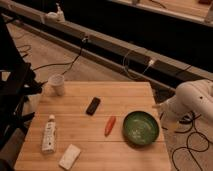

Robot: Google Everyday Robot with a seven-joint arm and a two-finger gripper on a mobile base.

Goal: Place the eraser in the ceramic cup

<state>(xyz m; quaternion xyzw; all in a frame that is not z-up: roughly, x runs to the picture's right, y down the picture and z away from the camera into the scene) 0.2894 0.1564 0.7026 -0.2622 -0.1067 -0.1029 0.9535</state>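
**At the worktop's right edge, the task has not begun**

Off the right edge of the worktop (100,147), the hand (161,108) hangs at the end of the white arm (196,99). Whether it is released or clenched cannot be told, but it is not carrying the eraser. Nearest to it is the green bowl (141,128), and left of that lies the carrot (110,125).

The eraser (93,105) lies flat near the middle of the worktop, well apart from the hand and touching nothing. The cup (56,84) stands upright at the far left corner, apart from the eraser. By this lie of things nothing is done yet: the reach, the grasp, the carry to the cup and the drop are all left.

A white tube (49,132) and a white block (70,156) lie along the near left side.

The worktop is pale wooden planking. Around it are a wooden floor, loose black cables (196,145), a long dark rail (120,47) across the back and a dark frame (15,95) at the left.
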